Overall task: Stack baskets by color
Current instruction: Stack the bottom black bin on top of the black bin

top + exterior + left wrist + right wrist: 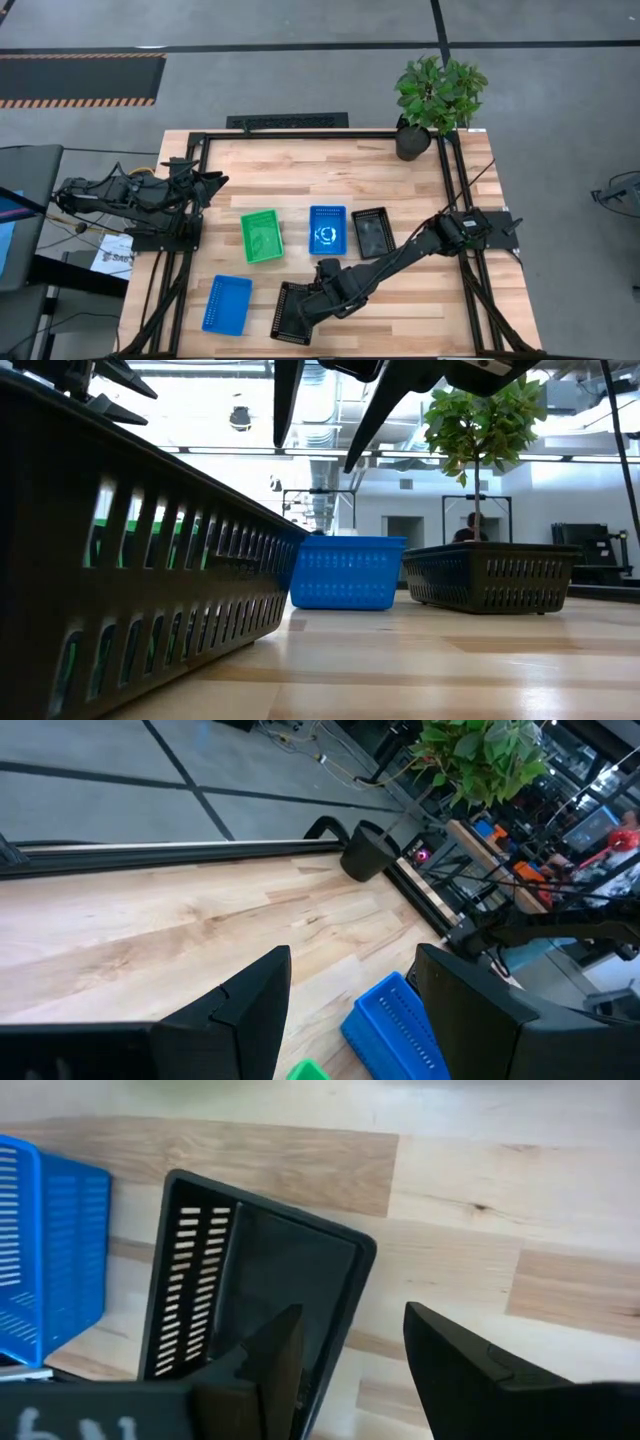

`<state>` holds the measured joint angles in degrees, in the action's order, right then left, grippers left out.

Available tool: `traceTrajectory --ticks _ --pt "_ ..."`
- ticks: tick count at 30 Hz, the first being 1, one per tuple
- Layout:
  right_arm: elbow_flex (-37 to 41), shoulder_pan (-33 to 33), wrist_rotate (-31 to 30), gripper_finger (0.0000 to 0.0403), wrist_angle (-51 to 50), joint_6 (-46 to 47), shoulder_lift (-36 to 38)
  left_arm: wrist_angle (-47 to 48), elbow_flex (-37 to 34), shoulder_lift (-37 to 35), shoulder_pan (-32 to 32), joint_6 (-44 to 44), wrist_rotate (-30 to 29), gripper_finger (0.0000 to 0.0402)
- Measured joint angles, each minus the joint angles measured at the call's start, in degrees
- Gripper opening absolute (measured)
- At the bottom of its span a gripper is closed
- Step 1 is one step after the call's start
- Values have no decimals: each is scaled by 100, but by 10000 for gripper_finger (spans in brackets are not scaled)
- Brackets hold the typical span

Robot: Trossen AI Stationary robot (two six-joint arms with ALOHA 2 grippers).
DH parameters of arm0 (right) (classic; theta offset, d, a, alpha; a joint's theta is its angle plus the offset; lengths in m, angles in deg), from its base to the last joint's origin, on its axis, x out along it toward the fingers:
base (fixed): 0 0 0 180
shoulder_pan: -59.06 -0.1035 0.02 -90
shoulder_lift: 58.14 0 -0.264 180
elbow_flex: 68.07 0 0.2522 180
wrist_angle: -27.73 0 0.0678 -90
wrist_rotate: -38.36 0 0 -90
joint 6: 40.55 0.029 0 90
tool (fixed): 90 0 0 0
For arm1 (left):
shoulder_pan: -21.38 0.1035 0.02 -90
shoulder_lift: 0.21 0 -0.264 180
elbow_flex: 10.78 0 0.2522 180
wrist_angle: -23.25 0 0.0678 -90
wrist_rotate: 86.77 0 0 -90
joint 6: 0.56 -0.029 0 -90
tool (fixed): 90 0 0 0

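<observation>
Five baskets stand on their bases on the wooden table. A green basket [262,236], a blue basket [327,230] and a black basket [371,232] form a row mid-table. A second blue basket [227,304] and a second black basket [292,312] stand near the front edge. My right gripper [314,292] hangs open above this near black basket [250,1280], pointing steeply down. One finger is over its inside and the other is beyond its long wall [345,1310]; both are clear of it. My left gripper [218,183] waits open at the table's far left.
A potted plant [437,95] stands at the far right corner. A black metal frame [300,135] runs along the table's far and side edges. Bare wood lies at the near right and along the far side. A person shows in the room behind [472,525].
</observation>
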<state>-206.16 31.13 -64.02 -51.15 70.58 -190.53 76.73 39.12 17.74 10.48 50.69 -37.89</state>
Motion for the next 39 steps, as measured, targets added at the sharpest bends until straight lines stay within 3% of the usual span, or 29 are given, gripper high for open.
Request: traceTrajectory --ticks 39 --pt "6 15 -114 193 -111 -166 -9 -13 0 0 0 70 -175 203"
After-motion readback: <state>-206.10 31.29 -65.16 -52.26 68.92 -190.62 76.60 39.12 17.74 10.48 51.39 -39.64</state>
